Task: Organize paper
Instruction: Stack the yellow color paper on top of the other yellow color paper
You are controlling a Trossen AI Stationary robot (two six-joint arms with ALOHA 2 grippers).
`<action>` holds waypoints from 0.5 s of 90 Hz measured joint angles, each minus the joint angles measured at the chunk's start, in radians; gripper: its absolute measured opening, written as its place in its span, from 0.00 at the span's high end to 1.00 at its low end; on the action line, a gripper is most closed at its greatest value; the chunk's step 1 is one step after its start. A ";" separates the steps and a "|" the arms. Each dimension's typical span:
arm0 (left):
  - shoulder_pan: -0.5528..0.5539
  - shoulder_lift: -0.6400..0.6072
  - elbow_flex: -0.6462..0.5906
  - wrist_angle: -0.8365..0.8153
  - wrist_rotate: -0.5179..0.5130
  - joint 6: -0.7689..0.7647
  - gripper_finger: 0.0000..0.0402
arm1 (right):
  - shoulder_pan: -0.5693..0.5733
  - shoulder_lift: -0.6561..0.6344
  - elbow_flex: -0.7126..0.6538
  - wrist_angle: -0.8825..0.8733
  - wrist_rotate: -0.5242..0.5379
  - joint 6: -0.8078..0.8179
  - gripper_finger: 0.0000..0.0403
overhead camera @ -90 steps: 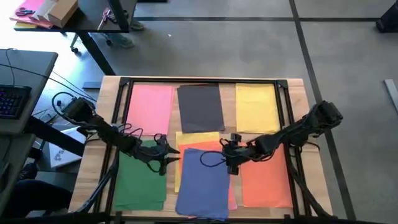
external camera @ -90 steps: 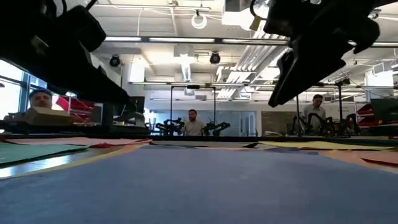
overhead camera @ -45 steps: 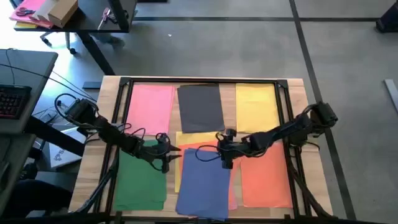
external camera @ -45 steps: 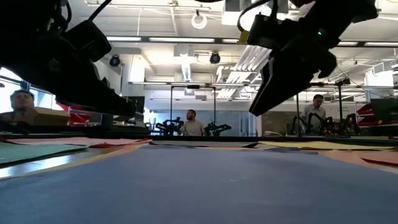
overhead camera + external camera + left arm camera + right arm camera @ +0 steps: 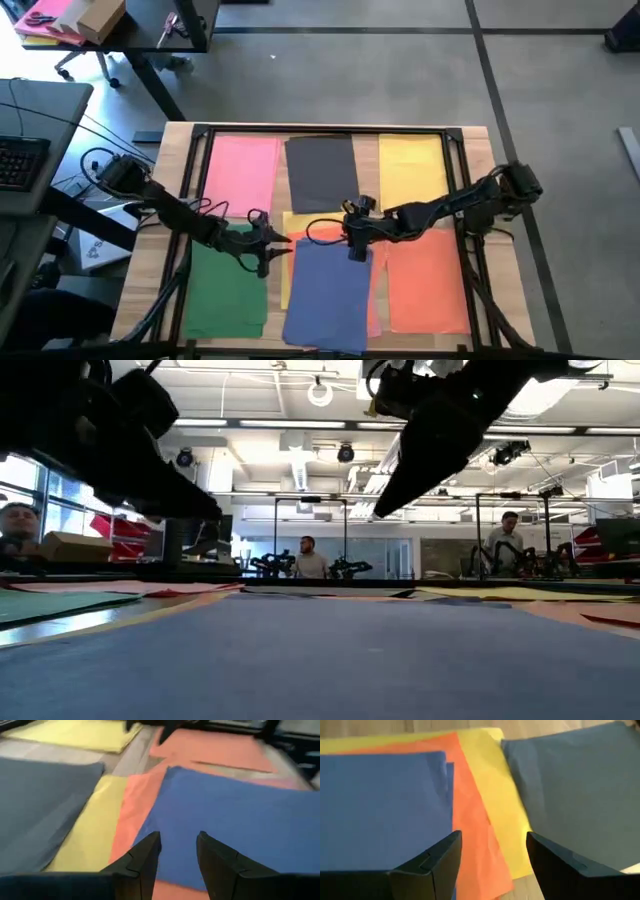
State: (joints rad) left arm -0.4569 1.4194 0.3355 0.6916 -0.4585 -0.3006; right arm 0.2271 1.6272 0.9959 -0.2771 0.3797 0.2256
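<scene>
paper sheets (image 5: 326, 285): 9+ | arms: 2 | people: 3

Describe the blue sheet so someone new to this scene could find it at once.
On the wooden table, look at the front row, between the green sheet and the orange sheet. The blue sheet tops the middle pile, the only stack, with orange and yellow edges peeking out beneath it.
</scene>
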 joint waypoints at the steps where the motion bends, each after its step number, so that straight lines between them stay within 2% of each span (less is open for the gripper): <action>1: 0.001 -0.008 0.000 0.000 0.007 0.004 0.71 | -0.003 0.000 0.002 0.001 -0.002 -0.003 0.48; 17: 0.062 -0.118 -0.005 -0.034 0.081 0.041 0.71 | -0.068 0.004 0.020 0.045 -0.013 -0.094 0.48; 33: 0.170 -0.133 -0.016 -0.048 0.113 0.071 0.71 | -0.135 0.005 0.020 0.120 -0.053 -0.232 0.48; 39: 0.211 -0.134 -0.016 -0.039 0.121 0.093 0.71 | -0.157 0.005 0.020 0.138 -0.085 -0.255 0.48; 45: 0.248 -0.134 -0.016 -0.037 0.117 0.107 0.71 | -0.185 0.009 0.020 0.153 -0.164 -0.260 0.48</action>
State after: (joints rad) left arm -0.2093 1.2858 0.3195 0.6548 -0.3416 -0.1936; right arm 0.0420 1.6361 1.0158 -0.1240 0.2162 -0.0345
